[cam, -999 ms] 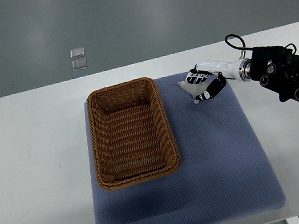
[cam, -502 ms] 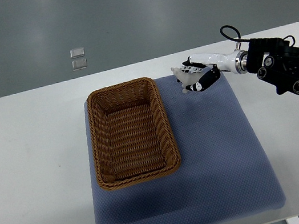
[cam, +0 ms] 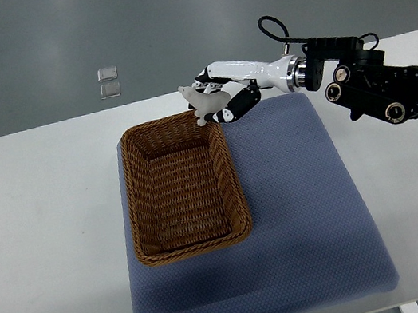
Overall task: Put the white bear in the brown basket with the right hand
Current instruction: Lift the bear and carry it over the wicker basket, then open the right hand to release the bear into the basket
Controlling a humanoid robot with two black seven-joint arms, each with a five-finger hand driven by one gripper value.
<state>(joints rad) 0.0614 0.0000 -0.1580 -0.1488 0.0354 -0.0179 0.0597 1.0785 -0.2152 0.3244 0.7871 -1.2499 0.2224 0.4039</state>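
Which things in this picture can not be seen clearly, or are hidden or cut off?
- White bear, top view: the right hand grips it and its fingers cover part of it; too small to show a face.
- How high the bear is over the brown basket: the steep view does not show it.
- Right arm: cut off by the right edge.
- Left hand: not in view.
- Two small clear objects on the floor: too small to identify.

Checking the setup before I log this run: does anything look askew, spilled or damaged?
Nothing stands out. The brown basket sits upright and intact on the blue mat, which lies flat on the white table. The right hand holds the white bear over the basket's far right corner.
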